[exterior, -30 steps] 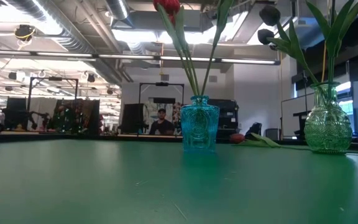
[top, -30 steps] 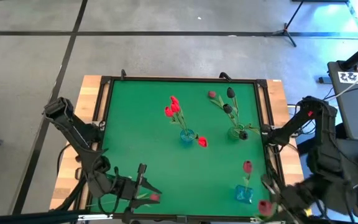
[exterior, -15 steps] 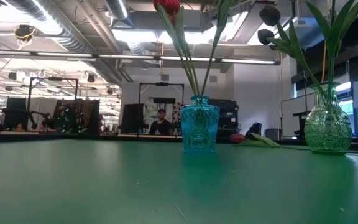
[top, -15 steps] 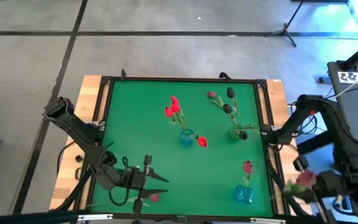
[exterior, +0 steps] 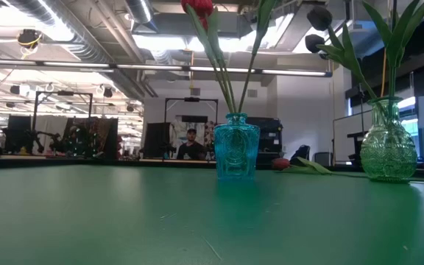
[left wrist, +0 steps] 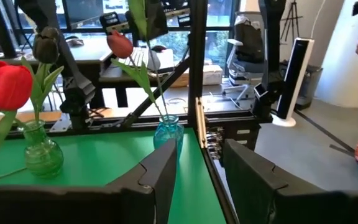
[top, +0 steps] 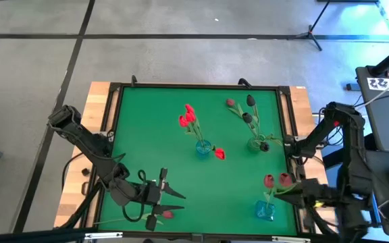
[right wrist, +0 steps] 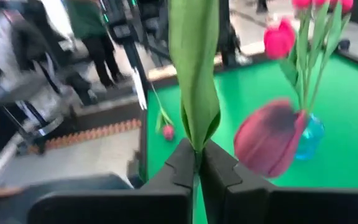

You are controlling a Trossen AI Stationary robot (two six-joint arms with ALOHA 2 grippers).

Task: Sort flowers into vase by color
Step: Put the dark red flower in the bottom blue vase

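My right gripper [top: 301,190] is over the table's near right corner, shut on a dusty pink tulip whose head [top: 285,179] floats beside the head [top: 269,180] of the tulip in the near blue vase [top: 265,210]. My left gripper [top: 162,194] is open near the near edge, just beyond a red tulip [top: 166,214] that lies flat on the mat. The centre blue vase [top: 202,148] holds red tulips [top: 188,116], and another red head [top: 219,154] is beside it. The green vase [top: 256,143] holds dark maroon heads [top: 250,101], and a pink one [top: 230,103] lies on the mat beside it. My right gripper pinches the pink tulip between its two fingers at the green stem and leaf [right wrist: 196,146], some way below the head [right wrist: 266,140]. The fingers come from the table's right and the leaf runs on ahead of them. The tulip is lifted clear of the table.
The mat is framed by a dark rail [top: 113,128] on a wooden table. In the low view the centre blue vase [exterior: 236,154] and the green vase [exterior: 387,151] stand ahead, with a person far behind them. Bare mat lies on the left half [top: 147,135].
My right gripper has carried the pink tulip from beyond the near right corner, down and toward the table's far side, until its head came beside the near blue vase. My left gripper has shifted slightly toward the right; the red tulip beside it has stayed put.
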